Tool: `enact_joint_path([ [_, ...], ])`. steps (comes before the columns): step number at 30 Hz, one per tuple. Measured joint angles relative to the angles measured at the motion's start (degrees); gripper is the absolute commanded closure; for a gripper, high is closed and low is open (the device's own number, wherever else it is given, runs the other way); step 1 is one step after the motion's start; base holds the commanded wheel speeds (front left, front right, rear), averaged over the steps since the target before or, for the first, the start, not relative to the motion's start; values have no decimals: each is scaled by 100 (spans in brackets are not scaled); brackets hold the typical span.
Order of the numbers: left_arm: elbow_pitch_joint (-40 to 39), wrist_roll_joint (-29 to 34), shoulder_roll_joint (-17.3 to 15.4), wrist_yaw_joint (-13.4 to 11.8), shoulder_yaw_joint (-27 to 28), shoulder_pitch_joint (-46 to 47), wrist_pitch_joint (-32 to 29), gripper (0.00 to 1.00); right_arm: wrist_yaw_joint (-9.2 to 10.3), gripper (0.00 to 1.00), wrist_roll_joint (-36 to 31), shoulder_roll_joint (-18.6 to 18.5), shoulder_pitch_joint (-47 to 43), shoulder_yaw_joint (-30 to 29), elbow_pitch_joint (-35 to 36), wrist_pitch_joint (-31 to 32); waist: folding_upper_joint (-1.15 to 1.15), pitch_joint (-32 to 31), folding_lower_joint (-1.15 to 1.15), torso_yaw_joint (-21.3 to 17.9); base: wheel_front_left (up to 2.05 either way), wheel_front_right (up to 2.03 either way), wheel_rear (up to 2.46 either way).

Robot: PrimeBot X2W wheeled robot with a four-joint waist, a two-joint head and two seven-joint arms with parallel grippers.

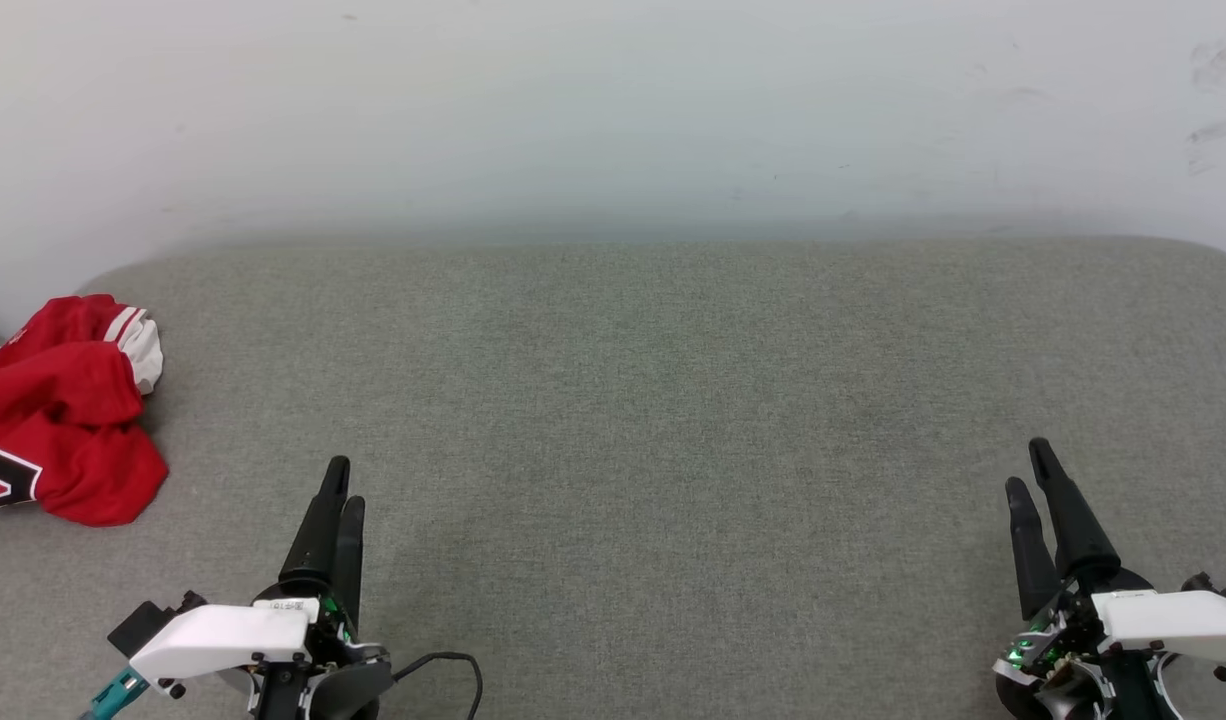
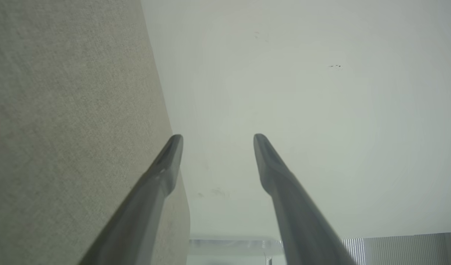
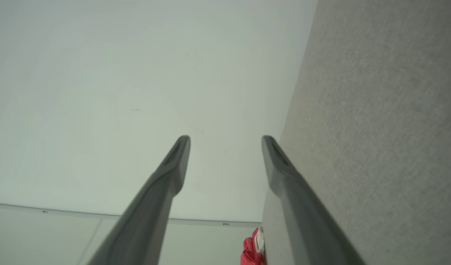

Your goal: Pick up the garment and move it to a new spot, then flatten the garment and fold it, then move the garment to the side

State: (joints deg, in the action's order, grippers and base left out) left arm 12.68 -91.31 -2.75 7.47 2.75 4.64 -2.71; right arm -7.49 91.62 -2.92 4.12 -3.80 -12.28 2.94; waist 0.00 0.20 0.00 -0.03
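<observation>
The garment (image 1: 63,410) lies crumpled at the far left edge of the grey fabric surface (image 1: 673,400): red cloth, a white striped sleeve at its top, part of a black numeral at its lower left. A small piece of the garment (image 3: 253,248) also appears low in the right wrist view. My left gripper (image 1: 345,485) hovers at the lower left, to the right of the garment and apart from it. My right gripper (image 1: 1027,466) is at the lower right, far from it. In the wrist views the left gripper (image 2: 218,137) and right gripper (image 3: 225,138) stand open with nothing between the fingers.
A white wall (image 1: 613,110) rises behind the surface's far edge. The surface has rounded back corners. A dark cable (image 1: 453,665) loops beside my left wrist.
</observation>
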Motion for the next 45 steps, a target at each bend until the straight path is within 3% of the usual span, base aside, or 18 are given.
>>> enact_joint_path([
  [12,-377,797,0,0,-127,2,299,0,0,0,-710,-79,0,219,214,-319,0,3,0,6,0,0,0],
  [13,-463,1033,-1,0,-153,2,361,0,0,0,-1122,-78,1,194,240,-392,0,5,0,10,0,0,0],
  [23,-637,2045,-2,0,-236,4,571,0,0,0,-2725,-54,1,155,301,-602,0,-9,0,10,0,0,0],
  [45,-688,4887,-4,1,-433,-7,956,0,-1,0,-5292,-13,-74,125,626,-712,0,-47,0,16,0,0,0],
])
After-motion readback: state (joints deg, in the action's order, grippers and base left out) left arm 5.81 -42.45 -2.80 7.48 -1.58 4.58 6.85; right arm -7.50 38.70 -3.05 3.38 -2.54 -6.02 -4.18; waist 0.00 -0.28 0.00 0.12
